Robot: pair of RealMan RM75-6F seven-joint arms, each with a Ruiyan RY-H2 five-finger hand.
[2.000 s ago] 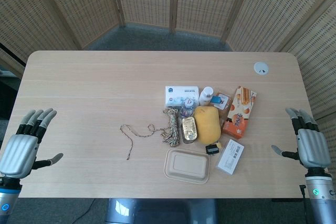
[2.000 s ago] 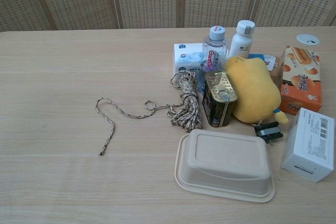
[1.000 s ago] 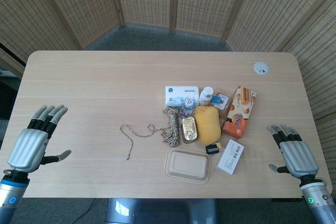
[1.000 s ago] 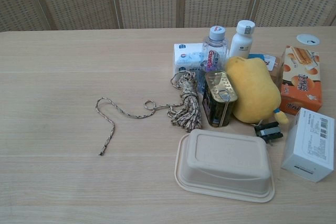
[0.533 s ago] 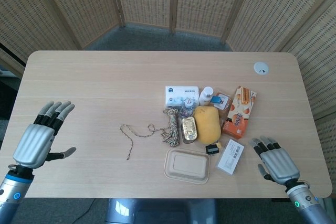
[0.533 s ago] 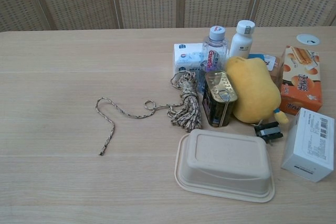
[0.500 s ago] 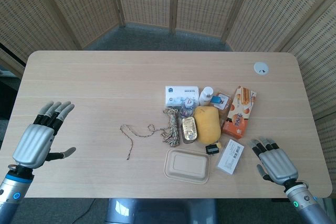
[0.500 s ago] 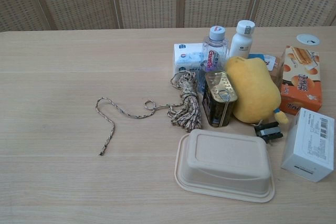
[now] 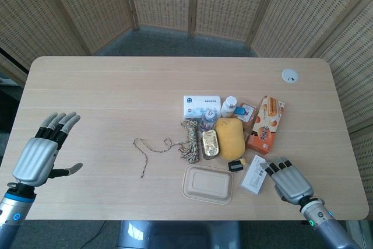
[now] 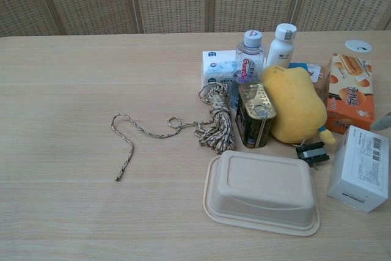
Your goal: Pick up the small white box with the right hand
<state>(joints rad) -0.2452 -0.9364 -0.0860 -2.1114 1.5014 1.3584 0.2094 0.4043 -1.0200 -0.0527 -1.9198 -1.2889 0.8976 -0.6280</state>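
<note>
Hovering at the table's near right edge, my right hand (image 9: 289, 182) is palm-down with fingers spread and holds nothing; its fingertips (image 9: 269, 169) lie just beside the right side of the white box (image 9: 256, 174), and I cannot tell from the head view whether they touch it. In the chest view only a grey fingertip (image 10: 382, 121) shows at the right border, above the box (image 10: 360, 167). The box lies flat on the table (image 9: 116, 97), barcode label up, at the near right of the cluster of items. Just left of it sits a small black clip (image 9: 235, 165), and further left a beige lidded tray (image 9: 207, 184). Behind the clip lies a yellow plush (image 9: 229, 137), with an upright tin (image 9: 210, 144) touching its left side. A coiled rope (image 9: 189, 138) lies left of the tin, its loose end (image 9: 145, 150) trailing across the table. Behind these stand a clear bottle (image 10: 247, 59) and a white bottle (image 10: 280, 45), next to a tissue pack (image 9: 201, 107). An orange snack box (image 9: 266, 125) lies right of the plush, behind the white box. My left hand (image 9: 41, 154) is raised over the far left edge, fingers spread, holding nothing, well apart from all items.
</note>
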